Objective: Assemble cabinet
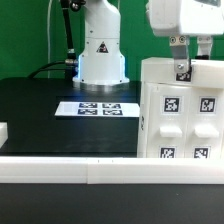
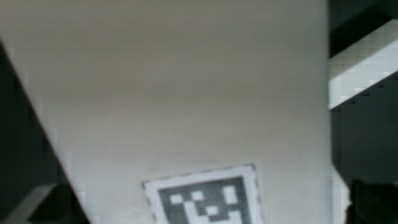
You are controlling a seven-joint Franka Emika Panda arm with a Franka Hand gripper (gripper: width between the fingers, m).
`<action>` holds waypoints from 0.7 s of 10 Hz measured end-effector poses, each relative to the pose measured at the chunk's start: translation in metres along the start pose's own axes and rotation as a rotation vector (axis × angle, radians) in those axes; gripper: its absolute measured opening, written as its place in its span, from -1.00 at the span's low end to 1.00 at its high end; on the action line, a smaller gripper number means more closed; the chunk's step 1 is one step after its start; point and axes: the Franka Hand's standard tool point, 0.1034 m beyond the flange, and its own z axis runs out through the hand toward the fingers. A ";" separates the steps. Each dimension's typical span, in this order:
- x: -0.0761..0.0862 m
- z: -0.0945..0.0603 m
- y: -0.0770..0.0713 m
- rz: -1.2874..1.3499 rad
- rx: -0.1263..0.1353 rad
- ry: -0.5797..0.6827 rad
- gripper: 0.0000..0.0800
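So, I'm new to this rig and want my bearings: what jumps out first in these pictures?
The cabinet, a big white box with tagged panels, fills the exterior view's right. The gripper sits at its top edge. Behind, the marker board lies flat on the black table.

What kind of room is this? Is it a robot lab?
Probably a robot lab or test bench. A robot arm's base stands on a black table, and the white cabinet and the marker board carry black-and-white tags.
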 end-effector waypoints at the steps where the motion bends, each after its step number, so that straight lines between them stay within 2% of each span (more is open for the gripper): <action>1: 0.000 0.000 0.001 0.018 -0.001 0.000 0.44; 5: -0.002 0.000 0.002 0.067 -0.001 0.000 0.40; 7: -0.002 0.000 0.002 0.217 0.000 0.001 0.40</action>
